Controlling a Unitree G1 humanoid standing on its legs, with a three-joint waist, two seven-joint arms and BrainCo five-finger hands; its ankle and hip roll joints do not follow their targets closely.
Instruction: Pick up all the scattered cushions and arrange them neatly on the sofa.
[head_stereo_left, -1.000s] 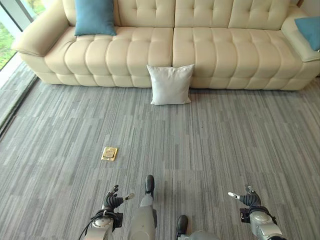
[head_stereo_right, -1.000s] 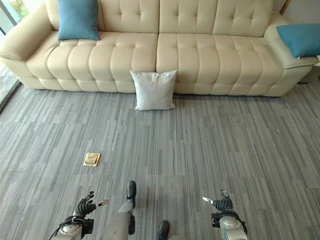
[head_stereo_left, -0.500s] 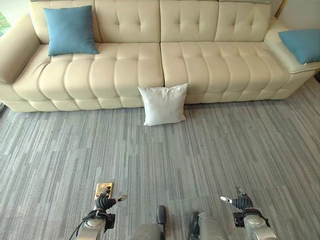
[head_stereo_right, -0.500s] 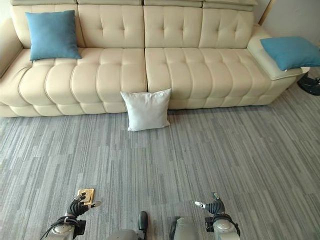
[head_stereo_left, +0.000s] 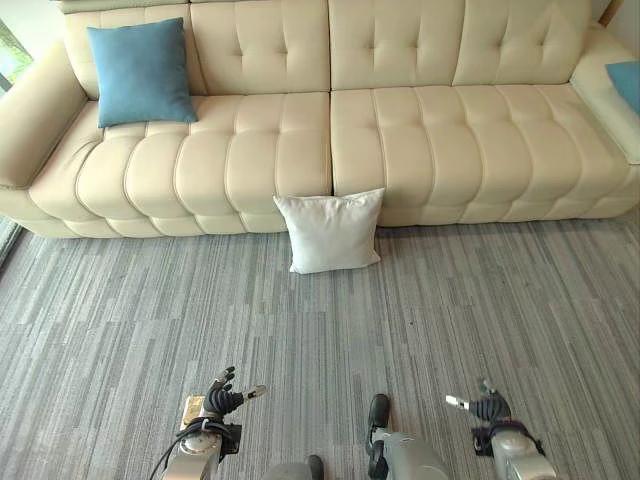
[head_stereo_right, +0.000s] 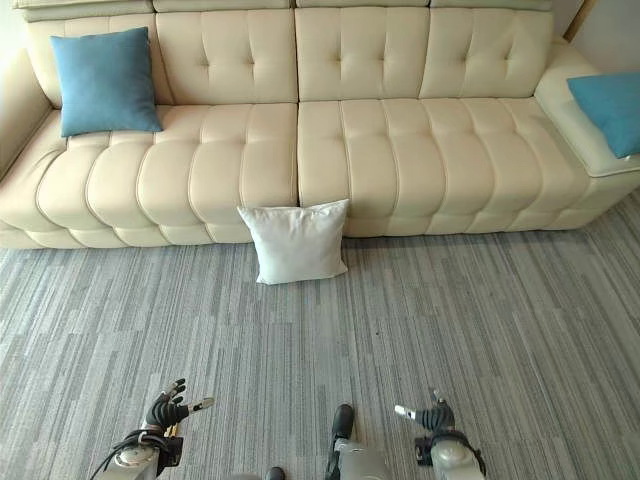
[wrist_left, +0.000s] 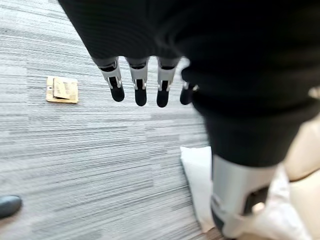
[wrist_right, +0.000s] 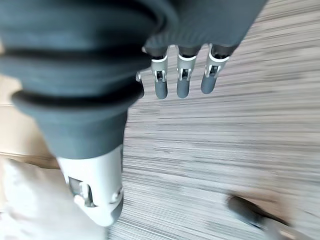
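Observation:
A white cushion (head_stereo_left: 330, 231) leans upright against the front of the cream sofa (head_stereo_left: 330, 140), standing on the carpet at its middle seam. A blue cushion (head_stereo_left: 140, 59) rests against the sofa's back at its left end. Another blue cushion (head_stereo_right: 608, 110) lies on the right armrest. My left hand (head_stereo_left: 226, 394) hangs low at the bottom left, fingers relaxed and holding nothing. My right hand (head_stereo_left: 482, 407) is low at the bottom right, also open and apart from the cushions. The white cushion (wrist_left: 200, 187) shows past my left hand in the left wrist view.
Grey striped carpet (head_stereo_left: 450, 300) runs from my hands to the sofa. A small brass floor plate (wrist_left: 62, 89) lies flat in the carpet beside my left hand, also seen as the plate (head_stereo_left: 192, 408) in the left eye view.
The whole picture has shifted as the camera moved: the sofa and white cushion sit slightly lower and nearer. Both hands stay low, open and empty.

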